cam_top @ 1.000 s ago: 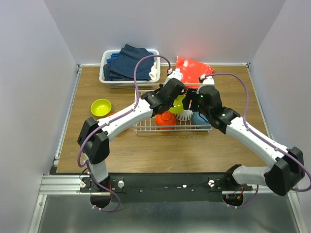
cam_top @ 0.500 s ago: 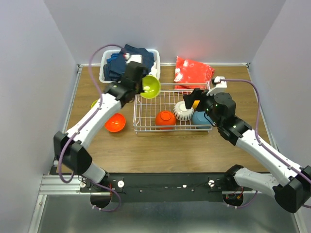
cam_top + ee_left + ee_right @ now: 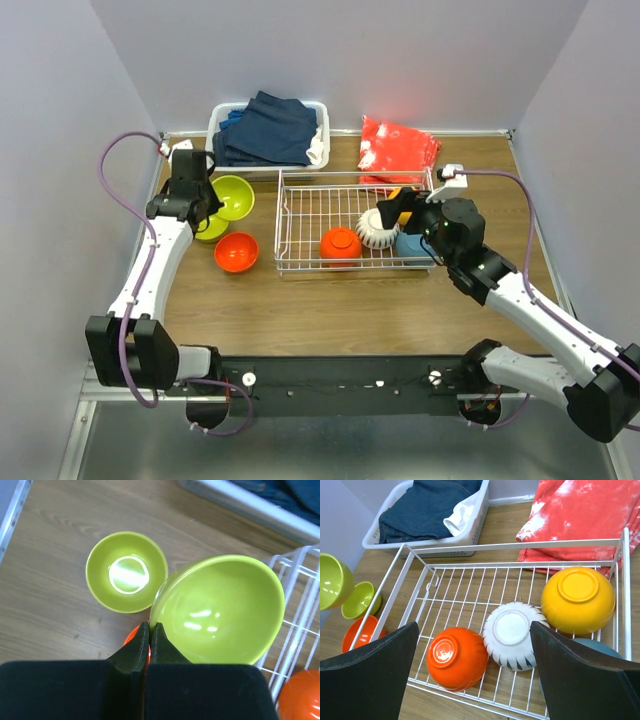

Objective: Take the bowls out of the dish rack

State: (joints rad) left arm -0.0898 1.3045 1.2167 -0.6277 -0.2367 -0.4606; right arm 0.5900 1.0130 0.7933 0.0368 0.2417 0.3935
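Note:
My left gripper (image 3: 211, 201) (image 3: 149, 628) is shut on the rim of a lime green bowl (image 3: 233, 196) (image 3: 220, 610) and holds it tilted above the table, left of the dish rack (image 3: 300, 225) (image 3: 470, 587). A second lime bowl (image 3: 208, 230) (image 3: 126, 572) and a red-orange bowl (image 3: 237, 252) (image 3: 362, 632) sit on the table below it. In the rack lie, upside down, a red-orange bowl (image 3: 341, 243) (image 3: 457, 657), a white striped bowl (image 3: 376, 232) (image 3: 512, 635), a yellow-orange bowl (image 3: 577, 600) and a teal bowl (image 3: 412, 246). My right gripper (image 3: 392, 215) (image 3: 474, 625) is open and empty above them.
A white plastic tub (image 3: 222, 165) (image 3: 470, 535) of dark blue clothes stands behind the rack at the far left. A red cloth (image 3: 398, 148) (image 3: 580, 515) lies at the far right. Grey walls close in the table on three sides.
My left arm has swung the lime bowl left from above the rack, over the bowls on the table. My right gripper has drawn back a little.

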